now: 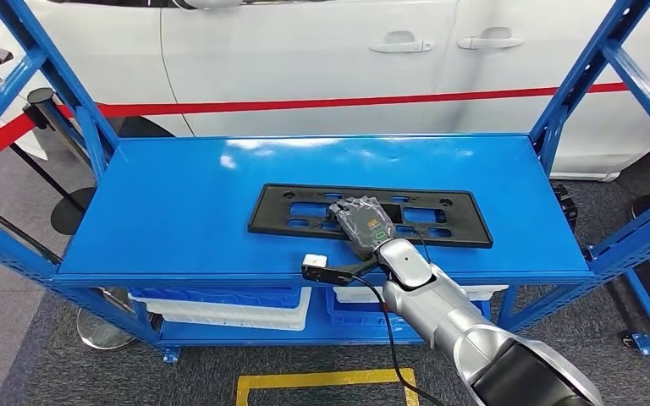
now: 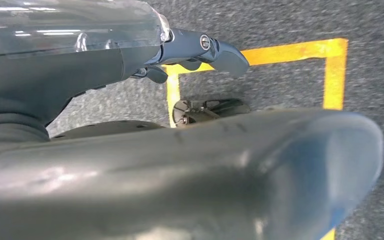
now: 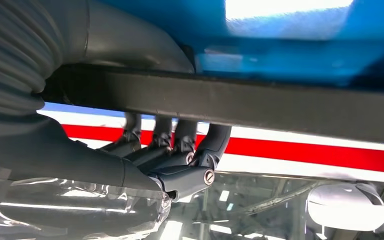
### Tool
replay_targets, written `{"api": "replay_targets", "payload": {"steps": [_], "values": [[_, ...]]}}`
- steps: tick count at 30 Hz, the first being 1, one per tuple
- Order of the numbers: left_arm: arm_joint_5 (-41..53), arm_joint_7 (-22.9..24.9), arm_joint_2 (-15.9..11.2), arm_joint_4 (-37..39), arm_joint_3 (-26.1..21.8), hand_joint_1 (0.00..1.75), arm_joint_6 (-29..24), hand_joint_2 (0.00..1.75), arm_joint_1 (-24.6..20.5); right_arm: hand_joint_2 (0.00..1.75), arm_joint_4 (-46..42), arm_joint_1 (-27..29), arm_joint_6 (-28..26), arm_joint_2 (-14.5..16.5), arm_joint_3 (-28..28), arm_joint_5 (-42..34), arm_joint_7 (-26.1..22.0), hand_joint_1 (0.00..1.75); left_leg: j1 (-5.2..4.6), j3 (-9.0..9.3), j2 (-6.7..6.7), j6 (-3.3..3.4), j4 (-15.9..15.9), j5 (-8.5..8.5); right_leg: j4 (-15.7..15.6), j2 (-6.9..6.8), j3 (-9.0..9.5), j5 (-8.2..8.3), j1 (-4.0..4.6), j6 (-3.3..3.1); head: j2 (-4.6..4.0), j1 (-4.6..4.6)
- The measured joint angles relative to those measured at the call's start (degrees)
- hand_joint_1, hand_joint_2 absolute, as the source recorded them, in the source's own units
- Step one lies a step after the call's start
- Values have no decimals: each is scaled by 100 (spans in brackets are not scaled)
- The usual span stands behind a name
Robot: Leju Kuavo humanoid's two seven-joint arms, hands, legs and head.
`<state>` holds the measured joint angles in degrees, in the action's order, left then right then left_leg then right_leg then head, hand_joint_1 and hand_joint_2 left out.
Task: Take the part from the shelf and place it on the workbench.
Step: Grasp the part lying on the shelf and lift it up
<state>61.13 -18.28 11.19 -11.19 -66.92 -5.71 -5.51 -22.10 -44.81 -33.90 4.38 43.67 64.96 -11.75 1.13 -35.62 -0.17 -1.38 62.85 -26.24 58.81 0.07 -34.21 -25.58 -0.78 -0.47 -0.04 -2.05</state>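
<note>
White car (image 1: 322, 59) and red barrier belt behind rack. Blue shelf (image 1: 178, 211) between angled blue uprights; white bins (image 1: 220, 309) on level below. Black part (image 1: 288, 211), flat slotted frame, lies mid-shelf nearer front edge. Right hand (image 1: 362, 224) on part's near rail, fingers (image 3: 180, 145) hooked round bar, gripping it. Left hand (image 2: 200, 50) hangs over grey carpet with yellow floor tape (image 2: 300, 50), fingers loosely apart, holding nothing.

- A white car (image 1: 322, 59) and a red barrier belt are behind the blue rack (image 1: 178, 220).
- Grey carpet floor (image 1: 42, 372) carries yellow tape (image 1: 322, 381).
</note>
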Motion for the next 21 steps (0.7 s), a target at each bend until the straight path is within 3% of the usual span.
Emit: {"api": "replay_targets", "payload": {"steps": [2, 5, 6, 7, 9, 11, 12, 13, 14, 16, 17, 20, 21], "values": [[-25, -48, -4, 0, -7, 0, 8, 0, -15, 175, 8, -18, -3, -23, -1, -67, -64, 175, -15, 168, -1, 54, -377, 75, 6, 8, -12, 2, 20, 63, 0, 6], [-49, -82, -9, 0, -16, 0, 20, 0, -24, 175, 13, -25, -11, -72, -8, -163, -158, 175, -32, 177, -8, 174, -422, 103, 9, 11, -19, 0, 14, 163, 0, 10], [-52, -89, -11, 0, -19, 0, 22, 0, -30, 175, 14, -25, -18, -87, -13, -190, -182, 175, -29, 182, -4, 218, -444, 121, 109, 9, -62, -76, 6, 189, 0, 11], [-53, -97, -12, 0, -21, 0, 24, 0, -40, 175, 16, -24, -27, -104, -19, -212, -200, 175, -24, 185, 0, 257, -465, 138, 319, 9, -158, -213, -1, 207, -1, 11], [-52, -110, -14, 0, -25, 0, 25, 0, -54, 175, 28, -12, -59, -139, -31, -250, -219, 175, -36, 174, 4, 306, -474, 150, 1032, 6, -494, -581, -3, 225, -1, 13], [-52, -118, -15, 0, -27, 0, 27, 0, -53, 175, 44, 3, -116, -163, -39, -284, -221, 175, -53, 167, -2, 323, -468, 150, 1563, 6, -752, -732, -2, 227, -1, 12], [-52, -120, -15, 0, -29, 0, 28, 0, -51, 175, 49, 6, -162, -169, -43, -300, -220, 175, -58, 166, -8, 324, -462, 149, 1542, 6, -744, -650, -1, 218, -1, 11], [-51, -121, -15, 0, -31, 0, 29, 0, -51, 175, 51, 5, -216, -174, -49, -312, -218, 175, -61, 168, -16, 322, -456, 147, 1313, 6, -632, -483, 1, 200, 0, 11], [-49, -122, -14, 0, -32, 0, 29, 0, -52, 175, 53, -1, -282, -178, -55, -319, -212, 175, -63, 170, -24, 317, -451, 143, 934, 6, -445, -277, 5, 172, 0, 12], [-40, -123, -7, 3, -33, 0, 28, 0, -53, 175, 49, -22, -432, -184, -73, -321, -192, 175, -86, 161, -34, 282, -430, 133, 242, 3, -113, -31, 36, 114, 0, 11], [-33, -123, -4, 5, -33, 0, 28, 0, -51, 175, 41, -31, -500, -185, -84, -301, -173, 175, -93, 155, -36, 255, -425, 130, 66, 3, -35, 4, 53, 93, 0, 10], [4, -124, -1, 11, -33, 0, 27, 0, -47, 175, -110, 10, -587, -215, -140, 20, 40, 175, -92, 154, -36, 164, -432, 122, -30, 2, -9, 21, 47, 39, 0, 8], [17, -123, -1, 14, -33, 0, 25, 44, -46, 175, -227, 51, -589, -234, -180, 266, 171, 175, -93, 128, -32, 135, -369, 62, -61, -1, 1, 39, 28, 9, 0, 3]]}}
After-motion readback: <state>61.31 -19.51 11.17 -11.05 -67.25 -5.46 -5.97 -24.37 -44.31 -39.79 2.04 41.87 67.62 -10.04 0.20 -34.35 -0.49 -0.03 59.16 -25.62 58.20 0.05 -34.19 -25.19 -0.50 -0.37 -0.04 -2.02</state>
